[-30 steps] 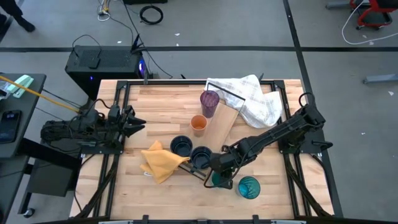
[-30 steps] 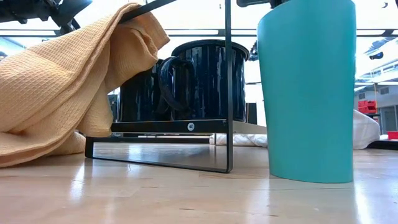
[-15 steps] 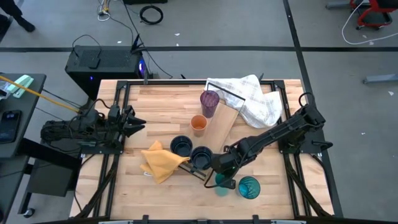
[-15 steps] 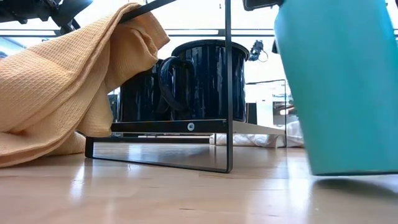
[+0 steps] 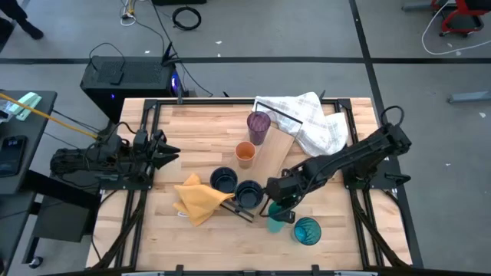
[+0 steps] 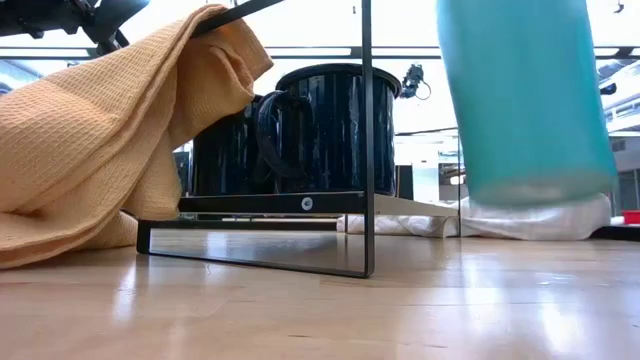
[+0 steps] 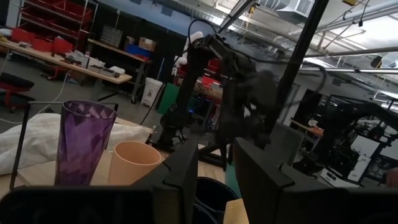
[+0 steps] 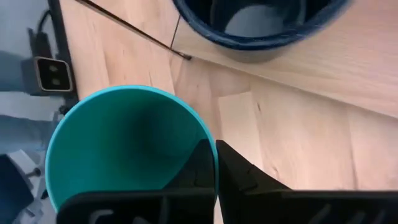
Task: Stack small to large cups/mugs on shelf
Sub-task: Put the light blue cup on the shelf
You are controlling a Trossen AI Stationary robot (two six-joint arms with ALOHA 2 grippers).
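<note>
My right gripper (image 5: 281, 211) is shut on the small teal cup (image 5: 275, 223), near the table's front edge; the cup (image 6: 525, 100) hangs above the wood. The teal-blue patterned tumbler (image 5: 307, 231) stands just right of it. Two dark navy mugs (image 5: 223, 180) (image 5: 248, 192) stand by the near end of the shelf (image 5: 274, 153). The orange cup (image 5: 245, 153) and the purple tumbler (image 5: 258, 126) stand at the plank's left edge. My left gripper (image 5: 166, 149) waits open at the table's left edge, holding nothing. My right gripper pinches the teal cup's rim (image 8: 202, 134), one finger (image 8: 199, 169) inside the cup and one (image 8: 244, 177) outside its wall. The fingers come from above, pointing down. The cup hangs below them, mouth up and slightly tilted, its bottom (image 6: 540, 190) clear of the table.
A yellow cloth (image 5: 199, 199) lies bunched left of the mugs. A white checked towel (image 5: 316, 123) covers the far right corner. The shelf's thin black wire frame (image 6: 366, 140) stands between the mugs and the lifted cup.
The teal cup stood on the table a second ago. My right gripper has taken it up and carried it a little toward the table's far edge; it now hangs clear of the wood, slightly tilted.
</note>
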